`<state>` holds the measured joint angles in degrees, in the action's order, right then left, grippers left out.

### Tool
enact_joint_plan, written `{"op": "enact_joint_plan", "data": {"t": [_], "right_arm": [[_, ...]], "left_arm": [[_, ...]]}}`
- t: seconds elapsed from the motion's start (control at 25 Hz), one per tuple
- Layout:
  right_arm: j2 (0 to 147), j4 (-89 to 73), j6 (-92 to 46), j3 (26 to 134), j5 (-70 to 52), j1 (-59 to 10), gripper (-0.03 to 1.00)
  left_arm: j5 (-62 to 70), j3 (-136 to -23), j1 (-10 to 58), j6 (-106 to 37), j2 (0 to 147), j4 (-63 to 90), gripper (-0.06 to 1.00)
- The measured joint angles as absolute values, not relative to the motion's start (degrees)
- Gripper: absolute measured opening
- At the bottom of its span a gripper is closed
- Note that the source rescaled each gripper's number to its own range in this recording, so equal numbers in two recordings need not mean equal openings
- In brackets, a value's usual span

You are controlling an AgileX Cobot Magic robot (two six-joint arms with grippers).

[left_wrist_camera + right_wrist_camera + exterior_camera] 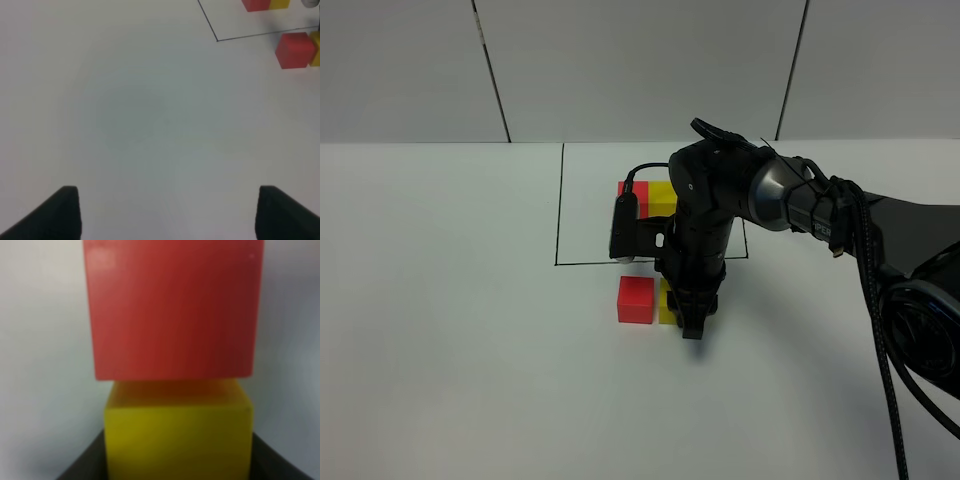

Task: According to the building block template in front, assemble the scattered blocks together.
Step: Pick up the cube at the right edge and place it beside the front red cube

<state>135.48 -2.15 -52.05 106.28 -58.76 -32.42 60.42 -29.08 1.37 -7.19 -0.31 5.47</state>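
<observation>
The template [647, 197], a joined red and yellow cube pair, sits inside the black-line rectangle [560, 210]; it also shows in the left wrist view [265, 4]. The loose red cube [636, 299] lies just in front of the rectangle, with the loose yellow cube [666, 302] close to its right side. My right gripper [686, 316] points down and is shut on the yellow cube [177, 435], which is just short of touching the red cube [172, 310]. My left gripper [167, 215] is open and empty, hovering over bare table away from the cubes [295, 49].
The white table [450, 330] stretches around the cubes. The right arm [790, 195] reaches in from the right over the rectangle and hides part of it. A grey panelled wall [640, 60] stands behind.
</observation>
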Motion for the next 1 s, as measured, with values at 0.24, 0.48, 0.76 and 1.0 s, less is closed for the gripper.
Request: {"op": "enact_joint_plan", "data": {"t": [0.24,0.48,0.76,1.0], "right_arm": [[135.5,-2.7,-52.8,106.3,-58.5,-32.4,0.24],[135.5,-2.9,-52.9,106.3,-58.3,-32.4,0.24],[135.5,-2.9,-52.9,106.3,-58.3,-32.4,0.24],[135.5,-3.5,-52.9,106.3,-57.8,-32.4,0.24]], "left_arm": [[60.4,-29.1,1.4,-7.2,-0.3,5.5,0.61],[60.4,-29.1,1.4,-7.2,-0.3,5.5,0.61],[60.4,-29.1,1.4,-7.2,-0.3,5.5,0.61],[60.4,-29.1,1.4,-7.2,-0.3,5.5,0.61]]}}
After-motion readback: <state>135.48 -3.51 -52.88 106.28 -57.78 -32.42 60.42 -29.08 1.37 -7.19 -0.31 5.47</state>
